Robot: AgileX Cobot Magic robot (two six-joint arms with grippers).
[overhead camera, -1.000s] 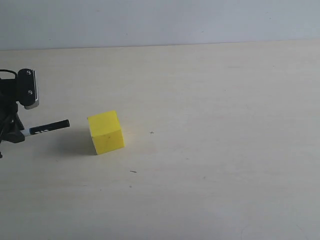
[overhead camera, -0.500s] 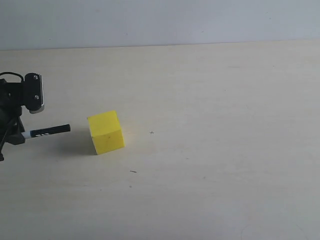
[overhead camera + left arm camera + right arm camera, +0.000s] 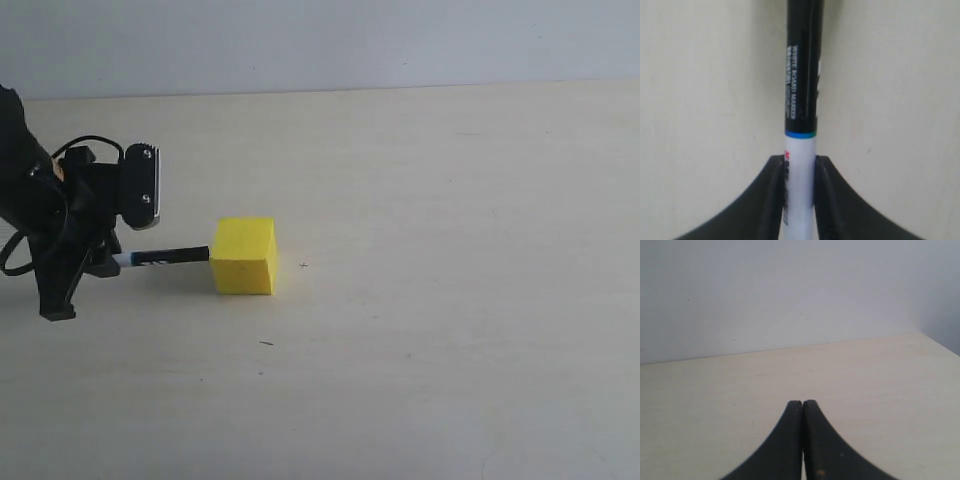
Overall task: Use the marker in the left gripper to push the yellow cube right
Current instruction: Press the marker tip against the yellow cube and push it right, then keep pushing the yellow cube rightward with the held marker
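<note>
The yellow cube [image 3: 244, 256] rests on the pale table [image 3: 430, 300], left of centre. My left gripper [image 3: 108, 262] is shut on the marker [image 3: 165, 257], which lies level and points right, its black cap end touching the cube's left face. In the left wrist view the marker [image 3: 801, 125] runs away from the black fingers [image 3: 775, 195], which clamp its white barrel; the cube is out of that view. My right gripper [image 3: 802, 405] is shut with nothing in it, over bare table, and does not show in the exterior view.
The left arm's body with its silver-grey plate [image 3: 148, 187] and cables stands over the table's left side. A pale wall [image 3: 320, 40] rises behind the table's far edge. Small dark specks [image 3: 266, 343] mark the tabletop.
My left gripper has moved right with the marker. The marker's tip has met the cube, and the cube has slid right and turned squarer to the camera.
</note>
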